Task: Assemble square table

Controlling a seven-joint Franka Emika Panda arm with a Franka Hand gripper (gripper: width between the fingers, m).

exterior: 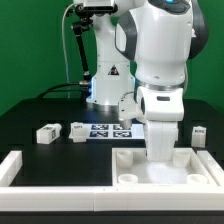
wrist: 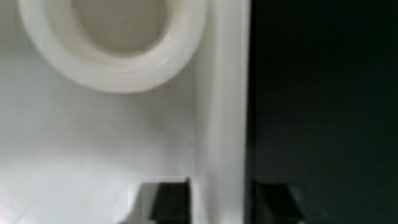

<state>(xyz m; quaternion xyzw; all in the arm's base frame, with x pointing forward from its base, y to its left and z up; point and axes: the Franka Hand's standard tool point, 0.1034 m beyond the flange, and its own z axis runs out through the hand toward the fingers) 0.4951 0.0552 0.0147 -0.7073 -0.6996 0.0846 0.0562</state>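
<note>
The white square tabletop [exterior: 190, 172] lies at the front on the exterior view's right, rim up, with round corner sockets [wrist: 111, 40]. My gripper [exterior: 160, 152] points straight down over the middle of its back rim. In the wrist view my gripper [wrist: 222, 205] is open a little. Its two dark fingertips [wrist: 169, 203] stand on either side of the tabletop's raised rim [wrist: 222, 100], and I see no clamping on it. Two tagged white legs [exterior: 45, 132] [exterior: 77, 130] lie on the black table to the left. A third leg [exterior: 197, 133] lies behind the tabletop on the right.
The marker board [exterior: 108, 130] lies flat in the middle, just behind the tabletop. Long white fence bars run along the left [exterior: 14, 165] and the front [exterior: 60, 198]. The robot's base [exterior: 108, 80] stands at the back.
</note>
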